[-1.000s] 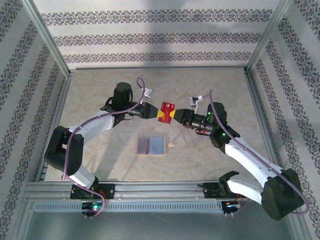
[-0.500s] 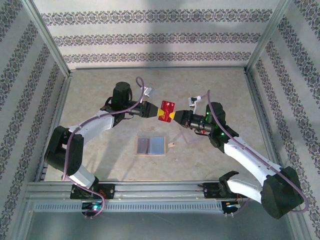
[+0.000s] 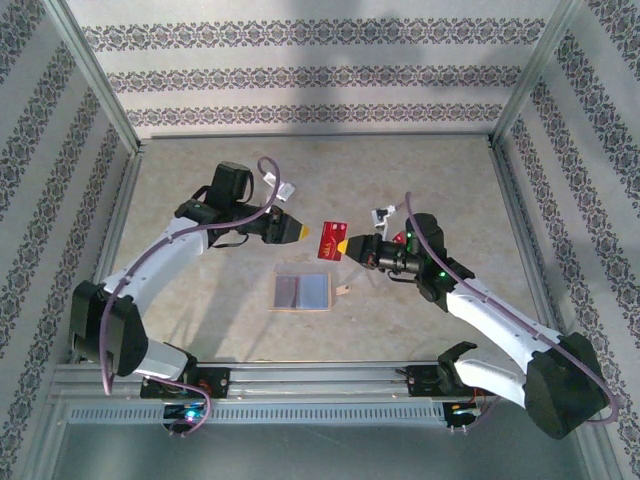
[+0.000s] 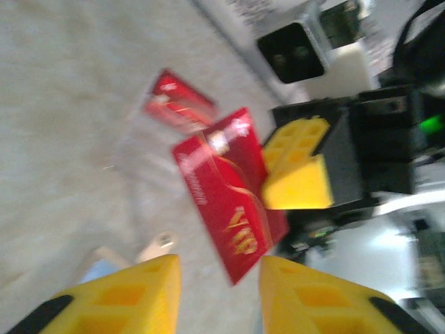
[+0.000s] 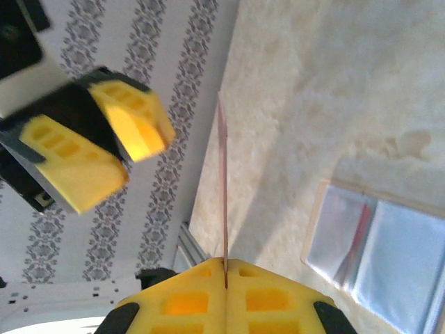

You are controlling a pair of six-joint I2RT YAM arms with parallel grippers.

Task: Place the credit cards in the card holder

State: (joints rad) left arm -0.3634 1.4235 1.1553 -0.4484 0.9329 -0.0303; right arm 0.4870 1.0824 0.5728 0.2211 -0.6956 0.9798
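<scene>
A: Looking around, what encloses the table (image 3: 420,180)?
B: Walls of striped floral wallpaper (image 3: 300,75) between metal posts (image 3: 97,75). The tabletop is pale, mottled beige.
A: Any writing?
B: Pale marks on the red card (image 3: 332,238), too blurred to read.
A: And the grippers?
B: The right gripper (image 3: 345,245) is clamped on that card, holding it above the table, beyond the open card holder (image 3: 301,291). The left gripper (image 3: 303,232) is just left of the card, fingers apart.

The right gripper (image 4: 278,174) pinches the red credit card (image 4: 226,209) beyond the left gripper's (image 4: 219,282) 2 parted fingers.
</scene>
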